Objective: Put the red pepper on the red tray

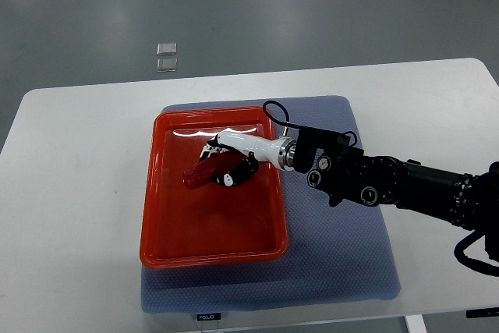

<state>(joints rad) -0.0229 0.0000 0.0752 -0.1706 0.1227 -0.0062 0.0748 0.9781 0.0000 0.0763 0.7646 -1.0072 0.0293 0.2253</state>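
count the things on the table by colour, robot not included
red: 2, the red pepper and the red tray
blue-grey: 1, the mat under the tray
total: 3
The right hand is over the tray, on the pepper.

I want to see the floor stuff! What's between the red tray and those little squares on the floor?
In the top view, only blue mat and bare white table lie between the red tray and the small squares.

One top view looks steeply down (from the robot's side) over the table (pixel 78 193).
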